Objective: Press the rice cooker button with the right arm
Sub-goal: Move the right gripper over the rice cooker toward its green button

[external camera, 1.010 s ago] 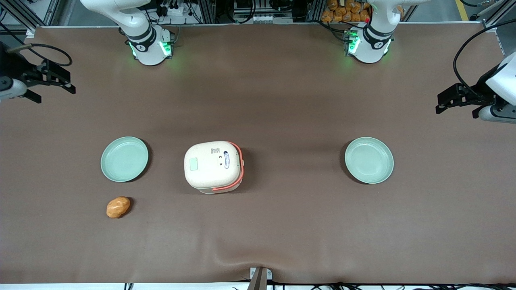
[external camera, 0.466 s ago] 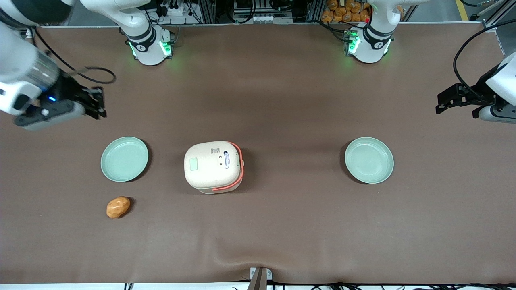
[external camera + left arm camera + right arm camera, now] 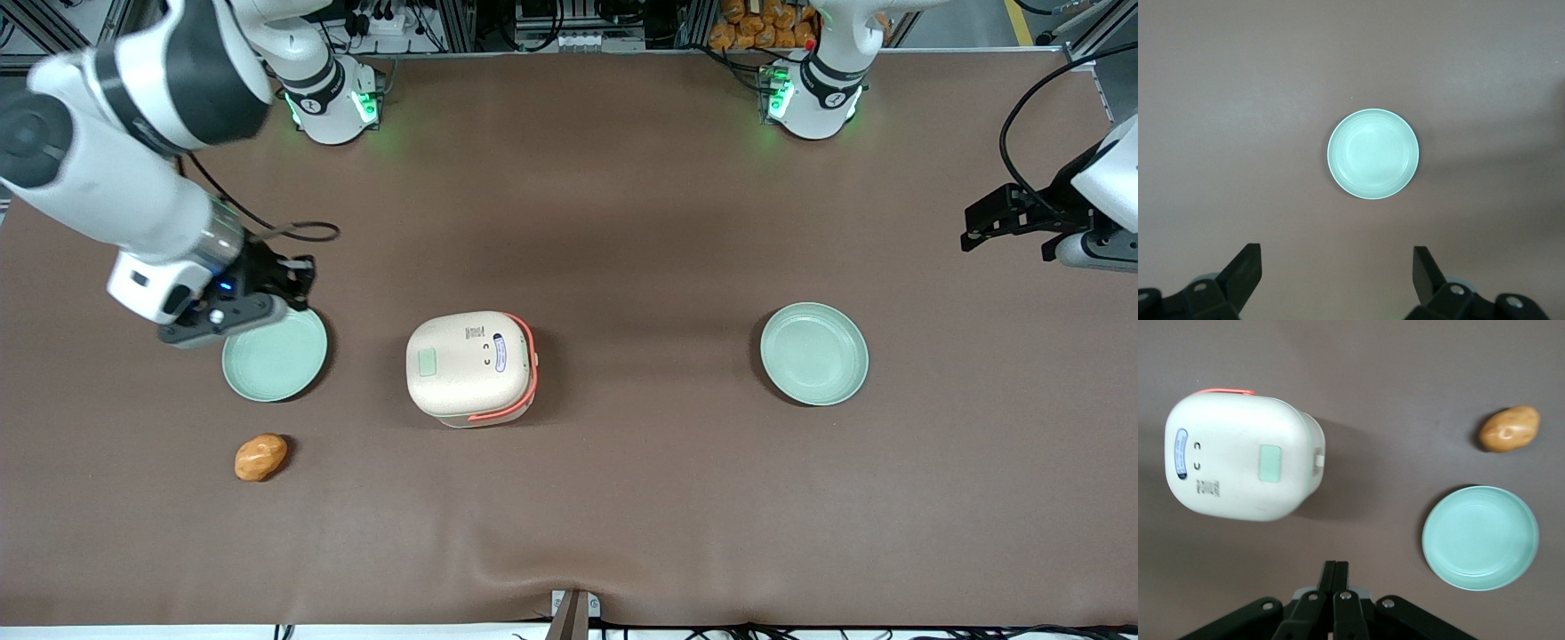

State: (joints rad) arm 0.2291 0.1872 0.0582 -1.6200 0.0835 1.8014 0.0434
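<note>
Approach step: my end effector (image 3: 298,283), fingers pressed together, hangs over a plate's (image 3: 267,366) edge. Rice cooker (image 3: 471,367) sits mid-surface, lid down. Next: travel over its button (image 3: 427,362), descend squarely.

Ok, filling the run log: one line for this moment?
phase: approach | gripper: shut, above plate edge, short of cooker | button: unpressed | lid: closed

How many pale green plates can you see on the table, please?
2. One plate lies toward the working arm's end, with the gripper above its rim, fingers shut. The other plate lies toward the parked arm's end. The rice cooker sits between them.
</note>
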